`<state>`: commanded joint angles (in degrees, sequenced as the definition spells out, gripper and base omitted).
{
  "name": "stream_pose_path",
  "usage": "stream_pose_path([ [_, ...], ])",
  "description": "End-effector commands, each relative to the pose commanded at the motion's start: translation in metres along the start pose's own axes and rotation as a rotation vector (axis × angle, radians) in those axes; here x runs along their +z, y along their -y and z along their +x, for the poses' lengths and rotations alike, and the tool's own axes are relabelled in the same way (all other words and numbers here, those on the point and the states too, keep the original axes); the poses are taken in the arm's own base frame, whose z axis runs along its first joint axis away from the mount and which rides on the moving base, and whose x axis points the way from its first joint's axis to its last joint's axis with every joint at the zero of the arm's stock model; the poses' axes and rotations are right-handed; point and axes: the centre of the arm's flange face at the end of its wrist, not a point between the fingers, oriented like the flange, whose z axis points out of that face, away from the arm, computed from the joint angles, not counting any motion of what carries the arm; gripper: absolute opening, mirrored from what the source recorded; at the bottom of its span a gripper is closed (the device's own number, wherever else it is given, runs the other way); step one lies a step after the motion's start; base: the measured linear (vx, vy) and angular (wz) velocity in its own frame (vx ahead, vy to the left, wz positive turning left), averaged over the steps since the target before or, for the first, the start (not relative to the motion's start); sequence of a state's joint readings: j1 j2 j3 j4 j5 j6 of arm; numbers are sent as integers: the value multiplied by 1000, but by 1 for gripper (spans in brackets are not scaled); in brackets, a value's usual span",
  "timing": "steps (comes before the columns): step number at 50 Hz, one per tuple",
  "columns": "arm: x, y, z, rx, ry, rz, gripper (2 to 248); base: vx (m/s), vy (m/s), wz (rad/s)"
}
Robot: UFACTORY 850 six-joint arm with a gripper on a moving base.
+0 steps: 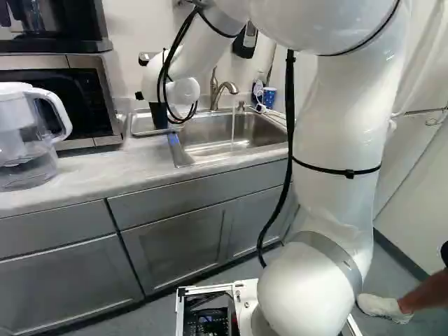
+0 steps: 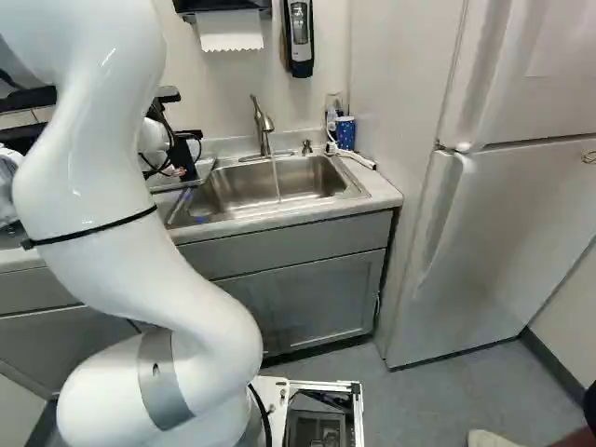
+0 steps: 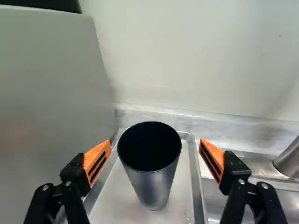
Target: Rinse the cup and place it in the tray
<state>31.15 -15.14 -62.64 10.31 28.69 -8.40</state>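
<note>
The refrigerator (image 2: 512, 223) stands beyond the right end of the counter (image 1: 91, 168), and grey cabinets (image 1: 175, 241) carry this counter along the wall. The microwave (image 1: 70, 98) is on the counter's left part, at the back, and the pitcher (image 1: 17, 133) is before it. The sink (image 2: 251, 186) is set into the right part, and from its faucet (image 2: 264, 126) a thin stream of water (image 1: 232, 126) falls. A blue container (image 2: 345, 133) stands at the far right corner of the sink. The tray (image 3: 117, 205) lies to the left of the sink's basin.

The cup (image 3: 156, 186) stands upright in the tray, between its left and right rims. It is tall and silver-grey outside, with a black inside; its round mouth is wider than its base. The gripper (image 2: 182, 154) is spread wide, its fingers released; the wrist view shows the cup ahead, in the gap between them, and touched by neither.

The counter top is pale, with a soft mottled pattern. The sink is of shiny metal, the tray too is metallic, with a raised rim and rounded corners. The pitcher is of clear plastic with a white handle. The orange pads (image 3: 96, 161) have dark slots.
</note>
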Motion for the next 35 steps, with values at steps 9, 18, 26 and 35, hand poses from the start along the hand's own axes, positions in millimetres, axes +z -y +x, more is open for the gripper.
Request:
stream_pose_path([
  [9,-3,0,8,2,0,3,247,0,0,0],
  [18,-7,0,16,3,0,6,247,0,0,0],
  [26,-11,-2,24,5,-5,5,247,0,0,0],
  [35,-17,-6,32,8,-13,1,247,0,0,0],
])
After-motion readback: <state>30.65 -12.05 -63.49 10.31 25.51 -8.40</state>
